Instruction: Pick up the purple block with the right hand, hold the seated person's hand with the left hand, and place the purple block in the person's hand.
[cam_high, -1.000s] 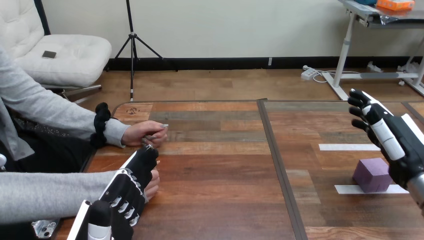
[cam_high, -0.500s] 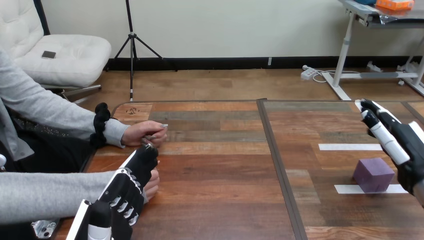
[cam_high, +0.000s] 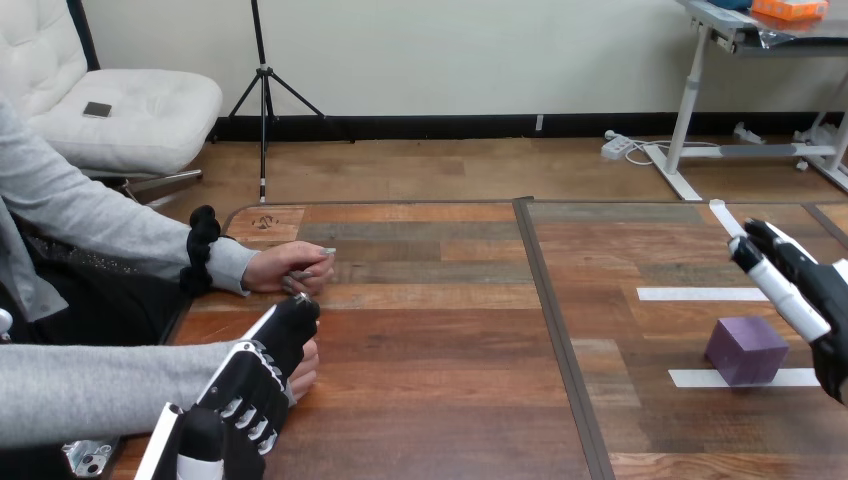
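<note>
The purple block sits on the table at the right, partly on a white tape strip. My right hand hovers just right of and above it, fingers straight and open, apart from the block. At the lower left my left hand lies with straight fingers over the person's nearer hand, which rests on the table; I see no fingers curled round it. The person's farther hand rests on the table behind, loosely closed.
Three white tape strips mark the right part of the table. A dark seam runs down the table's middle. The wooden table stretches between my two hands.
My right hand has drifted right and slightly down, away from over the block. My left hand and the person's hands have stayed put.
</note>
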